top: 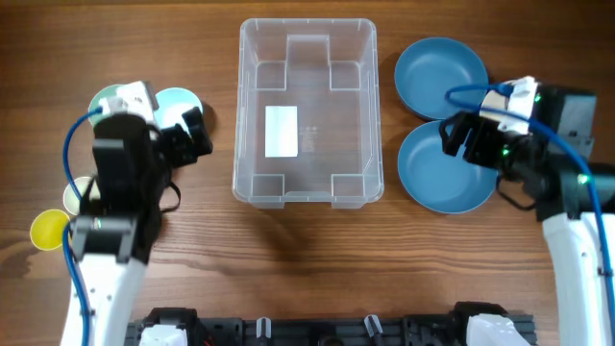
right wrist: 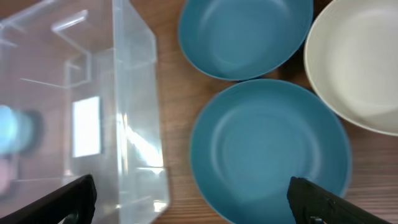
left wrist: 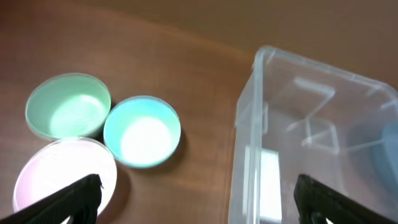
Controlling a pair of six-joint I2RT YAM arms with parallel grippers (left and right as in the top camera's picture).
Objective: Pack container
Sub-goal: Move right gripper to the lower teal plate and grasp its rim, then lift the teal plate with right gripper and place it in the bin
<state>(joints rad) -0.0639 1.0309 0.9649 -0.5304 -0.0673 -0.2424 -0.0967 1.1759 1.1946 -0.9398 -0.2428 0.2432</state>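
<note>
Task not started, as far as I can judge. The container [top: 332, 135] sits mid-desk, upright, lid-less and empty, with only its white label [top: 281, 131] showing on the base. Nothing is packed and everything is left to do.

On the left of the desk [top: 288, 259] are small bowls: green [left wrist: 67, 106], light blue [left wrist: 142, 130] touching or just beside it, pink [left wrist: 62, 174] nearer, and a yellow one [top: 48, 229] near the left edge. On the right is a far blue bowl [top: 440, 75] with a near blue bowl [top: 437, 178] just beside it, and a white bowl [right wrist: 360, 68] further right. All are outside the container.

The left hand [top: 197, 130] is spread wide and empty, above the small bowls, just left of the container. The right hand [top: 452, 139] is spread wide and empty, over the near blue bowl. Neither touches anything that I can see.

Hidden or unclear:
- The white bowl is under the right arm in the overhead view and cut off in the right wrist view.
- The pink bowl is mostly under the left arm overhead. There's a cream patch by that arm, maybe another bowl, can't tell.
- Both wrist views show only the fingertips at the bottom corners.
- The hands are well above the bowls, though exactly how high isn't clear.
- Can't tell whether the blue bowls overlap or only touch.
- Which items are meant to be packed isn't stated.
</note>
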